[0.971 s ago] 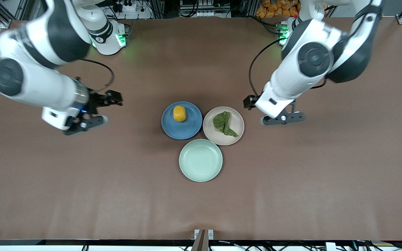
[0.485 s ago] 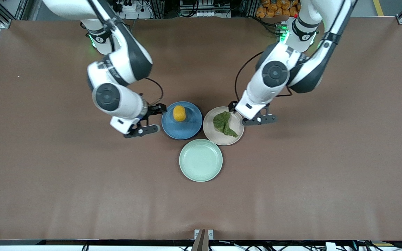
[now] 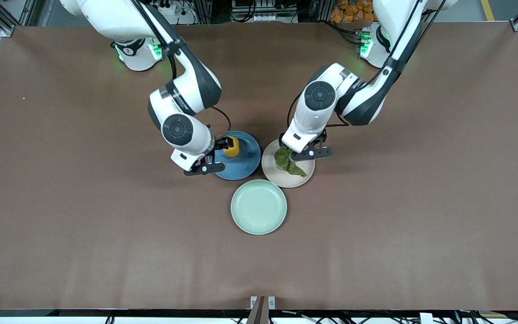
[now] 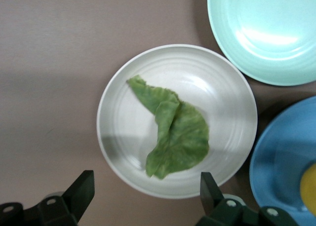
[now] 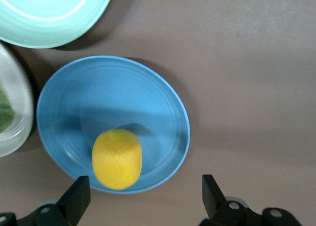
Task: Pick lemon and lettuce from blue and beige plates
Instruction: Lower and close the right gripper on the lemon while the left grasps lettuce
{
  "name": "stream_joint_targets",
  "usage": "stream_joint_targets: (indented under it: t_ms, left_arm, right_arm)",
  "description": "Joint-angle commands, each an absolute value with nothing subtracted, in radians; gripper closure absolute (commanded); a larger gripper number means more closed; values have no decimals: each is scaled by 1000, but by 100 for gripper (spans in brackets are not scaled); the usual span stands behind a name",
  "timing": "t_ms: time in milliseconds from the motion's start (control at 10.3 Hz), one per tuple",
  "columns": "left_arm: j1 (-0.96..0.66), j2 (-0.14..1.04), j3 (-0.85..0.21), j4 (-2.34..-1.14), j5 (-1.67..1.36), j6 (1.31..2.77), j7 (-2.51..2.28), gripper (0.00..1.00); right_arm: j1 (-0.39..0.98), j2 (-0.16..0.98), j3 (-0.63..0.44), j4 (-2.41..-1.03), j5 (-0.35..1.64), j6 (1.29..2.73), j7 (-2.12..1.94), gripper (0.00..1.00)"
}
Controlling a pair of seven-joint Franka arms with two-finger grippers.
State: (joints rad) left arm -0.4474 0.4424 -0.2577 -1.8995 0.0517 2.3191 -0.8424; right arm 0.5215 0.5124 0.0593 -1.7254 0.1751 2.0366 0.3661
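Observation:
A yellow-orange lemon (image 3: 232,146) (image 5: 117,158) lies on the blue plate (image 3: 243,163) (image 5: 113,100). Beside it, toward the left arm's end, a dark green lettuce (image 3: 288,162) (image 4: 174,137) leaf lies on the beige plate (image 3: 305,170) (image 4: 116,137). My right gripper (image 3: 212,158) (image 5: 145,190) hangs open over the blue plate's rim, close to the lemon and apart from it. Over the beige plate's rim, my left gripper (image 3: 301,150) (image 4: 145,187) is open, with the leaf's edge just ahead of its fingertips. Neither holds anything.
An empty mint-green plate (image 3: 259,207) (image 4: 266,33) (image 5: 49,14) sits nearer the front camera, close to both other plates. Brown table surface spreads all around the three plates.
Both arms have swung in from the table's two ends and now hang over their plates. The lemon, the lettuce and the plates have not moved.

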Motion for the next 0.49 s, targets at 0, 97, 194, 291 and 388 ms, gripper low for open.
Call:
stream_joint_targets:
  t_ms: [0, 97, 194, 291, 388]
  left_arm:
    - [-456, 524, -255, -1881, 81, 2411, -903, 12]
    - [-468, 547, -253, -1881, 95, 2437, -937, 13]
    - [-469, 563, -253, -1879, 129, 2439, -945, 14]
    - [-471, 575, -253, -1879, 144, 2439, -949, 25]
    - [-472, 590, -253, -1879, 144, 2439, -950, 38]
  right_arm:
    - [549, 555, 58, -1718, 186, 2081, 422, 0]
    - [563, 569, 58, -1718, 187, 2097, 446, 0]
    - [580, 580, 58, -1718, 187, 2111, 472, 0]
    - [595, 594, 58, -1718, 187, 2123, 495, 0]
    - [612, 601, 58, -1718, 187, 2125, 509, 0]
